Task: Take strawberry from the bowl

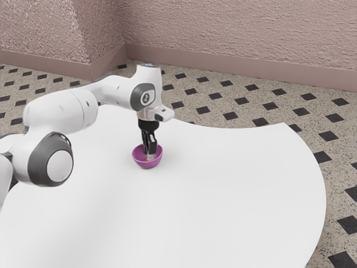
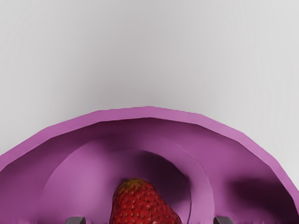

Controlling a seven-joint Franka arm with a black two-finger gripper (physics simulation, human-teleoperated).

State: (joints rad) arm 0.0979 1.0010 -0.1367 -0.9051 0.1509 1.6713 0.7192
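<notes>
With twelve at the top of the exterior view, my arm comes in from nine o'clock over the white counter, bends, and drops its pincer toward six, the tips down inside the purple bowl. That bowl sits upright, toward eleven from the middle of the counter I can see; the counter's pointed corner lies between two and three from it. Through the wrist view I've got the strawberry inside the bowl, red and seeded, its narrower, brownish end toward the stretch of rim that I see there. The pincer is wide: one fingertip on either side of the berry, purple showing between each and the fruit, so I'm not holding it. Beyond the counter, toward one o'clock from the bowl, I see speckled floor with dark diamonds, then a pinkish wall.
</notes>
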